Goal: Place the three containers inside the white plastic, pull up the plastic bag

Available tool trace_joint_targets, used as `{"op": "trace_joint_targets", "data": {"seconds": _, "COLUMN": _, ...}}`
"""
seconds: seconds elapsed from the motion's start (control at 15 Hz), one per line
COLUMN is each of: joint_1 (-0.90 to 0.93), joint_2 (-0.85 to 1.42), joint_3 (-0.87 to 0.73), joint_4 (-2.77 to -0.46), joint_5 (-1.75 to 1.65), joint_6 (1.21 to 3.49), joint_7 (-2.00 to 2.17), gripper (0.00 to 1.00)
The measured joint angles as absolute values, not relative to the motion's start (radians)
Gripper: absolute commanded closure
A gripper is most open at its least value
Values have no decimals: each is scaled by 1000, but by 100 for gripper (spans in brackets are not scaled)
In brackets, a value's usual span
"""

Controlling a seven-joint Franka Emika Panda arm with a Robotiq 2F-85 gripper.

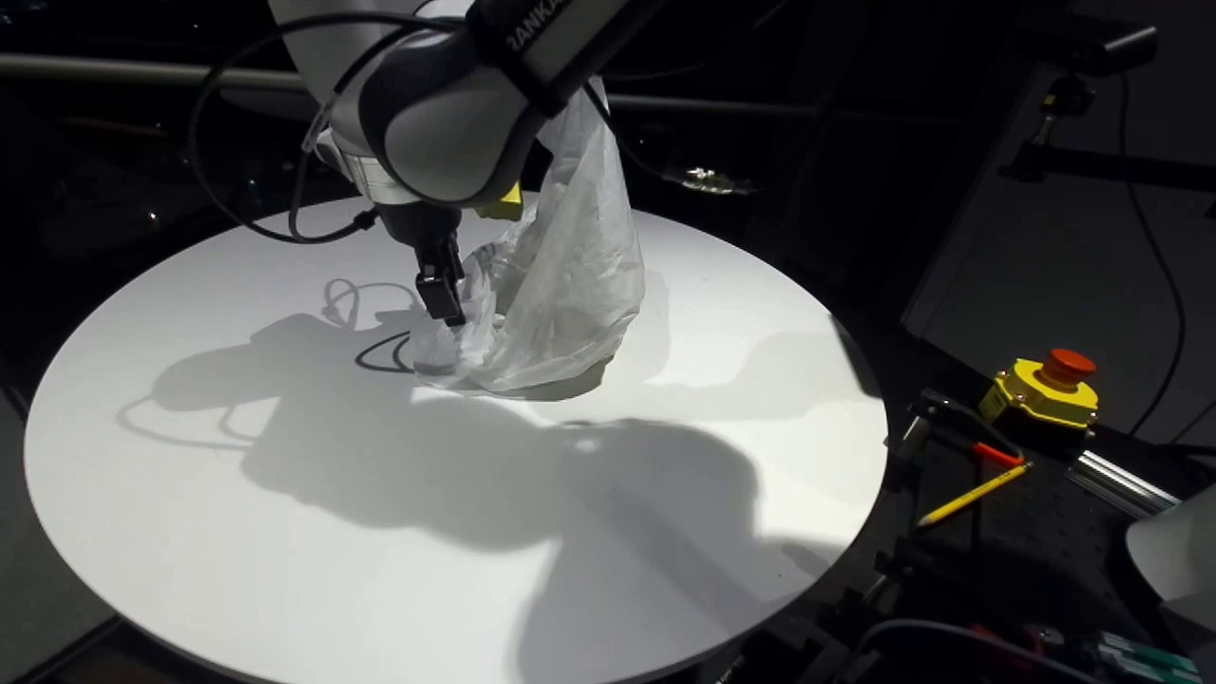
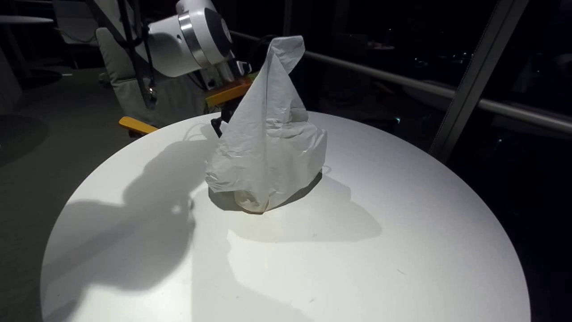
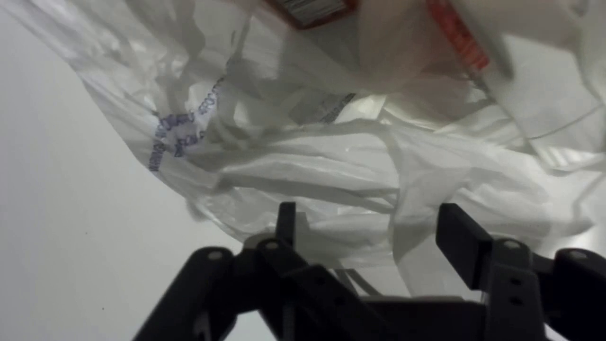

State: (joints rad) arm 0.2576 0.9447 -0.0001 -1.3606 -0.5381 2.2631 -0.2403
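Two black fingers (image 3: 286, 222) of the robot's gripper (image 3: 367, 213) stand spread, a wide gap between them, over the crumpled side of a translucent white plastic bag (image 3: 307, 166) printed with small purple lettering. In an exterior view the fingertips (image 1: 441, 298) are at the bag's low side; whether they touch it cannot be told. The bag stands near the middle of a round white table (image 1: 237, 551), well in from its edge, and rises to a tall peak. Past the bag's rim, the wrist view shows a blurred red-edged label (image 3: 315, 10) and a red strip (image 3: 458, 35); whether these belong to the containers is unclear. Beyond the table's edge lies a yellow pencil (image 1: 974, 494)
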Motion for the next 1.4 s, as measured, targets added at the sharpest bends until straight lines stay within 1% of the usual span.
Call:
{"op": "trace_joint_targets", "data": {"seconds": 0.2, "joint_1": 259, "joint_2": 1008, "joint_3": -20, "joint_4": -1297, "joint_5": -593, "joint_6": 2281, "joint_7": -306, "gripper": 0}}
{"op": "trace_joint_targets", "data": {"seconds": 0.4, "joint_1": 255, "joint_2": 1021, "joint_3": -14, "joint_4": -1272, "joint_5": -599, "joint_6": 2287, "joint_7": -377, "gripper": 0}}
{"op": "trace_joint_targets", "data": {"seconds": 0.8, "joint_1": 209, "joint_2": 1001, "joint_3": 61, "joint_4": -1274, "joint_5": -535, "joint_6": 2280, "joint_7": -528, "gripper": 0}}
{"op": "trace_joint_targets", "data": {"seconds": 1.07, "joint_1": 180, "joint_2": 1008, "joint_3": 79, "joint_4": -1283, "joint_5": -469, "joint_6": 2224, "joint_7": -604, "gripper": 0}}
{"op": "trace_joint_targets", "data": {"seconds": 1.13, "joint_1": 175, "joint_2": 1014, "joint_3": 80, "joint_4": -1283, "joint_5": -454, "joint_6": 2208, "joint_7": -617, "gripper": 25}}
{"op": "trace_joint_targets", "data": {"seconds": 1.2, "joint_1": 171, "joint_2": 1020, "joint_3": 80, "joint_4": -1283, "joint_5": -443, "joint_6": 2193, "joint_7": -627, "gripper": 26}}
{"op": "trace_joint_targets", "data": {"seconds": 1.33, "joint_1": 165, "joint_2": 1027, "joint_3": 81, "joint_4": -1283, "joint_5": -431, "joint_6": 2172, "joint_7": -640, "gripper": 42}}
{"op": "trace_joint_targets", "data": {"seconds": 1.4, "joint_1": 164, "joint_2": 1027, "joint_3": 82, "joint_4": -1283, "joint_5": -425, "joint_6": 2167, "joint_7": -645, "gripper": 47}}
